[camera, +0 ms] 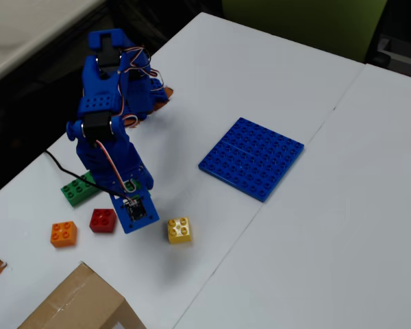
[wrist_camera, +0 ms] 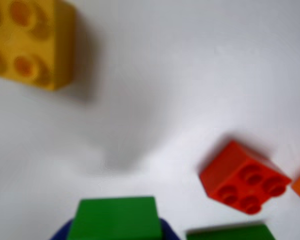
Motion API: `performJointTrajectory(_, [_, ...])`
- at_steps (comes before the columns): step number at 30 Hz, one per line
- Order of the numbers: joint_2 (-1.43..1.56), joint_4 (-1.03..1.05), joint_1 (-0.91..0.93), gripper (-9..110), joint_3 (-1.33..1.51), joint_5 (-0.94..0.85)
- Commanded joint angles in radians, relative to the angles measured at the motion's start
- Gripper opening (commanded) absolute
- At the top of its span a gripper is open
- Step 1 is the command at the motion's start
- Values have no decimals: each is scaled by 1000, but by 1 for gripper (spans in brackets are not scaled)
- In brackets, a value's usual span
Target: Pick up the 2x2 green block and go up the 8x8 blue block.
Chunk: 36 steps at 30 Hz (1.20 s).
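Note:
In the wrist view the 2x2 green block point(wrist_camera: 114, 218) fills the bottom edge. It sits between the blue jaws of my gripper point(wrist_camera: 114, 227), which is shut on it above the white table. Its studs do not show. In the fixed view the blue arm point(camera: 113, 137) leans over the table's left part, and its wrist board point(camera: 134, 208) hides the gripper and the block. The 8x8 blue block point(camera: 252, 157) lies flat to the right of the arm, well apart from it, and is out of the wrist view.
A yellow brick point(camera: 179, 229) point(wrist_camera: 27, 40) lies just right of the wrist. A red brick point(camera: 103, 219) point(wrist_camera: 242, 177), an orange brick point(camera: 63, 234) and a longer green brick point(camera: 79, 188) lie to its left. A cardboard box point(camera: 75, 305) stands at the front edge.

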Motion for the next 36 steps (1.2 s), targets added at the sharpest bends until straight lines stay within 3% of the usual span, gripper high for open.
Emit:
performJointTrajectory(1, [158,97,-48,0,-37,-34])
performJointTrajectory(7, [360,167,-146,0,-15,-91])
performJointTrajectory(12, [529,169,-255,1,74,-295])
performJointTrajectory(15, [600,172,-354,2,80,-282])
performJointTrajectory(26, [621,163,-744,0,-77,6])
performJointTrajectory(36, [365,170,-844,0,-302,229])
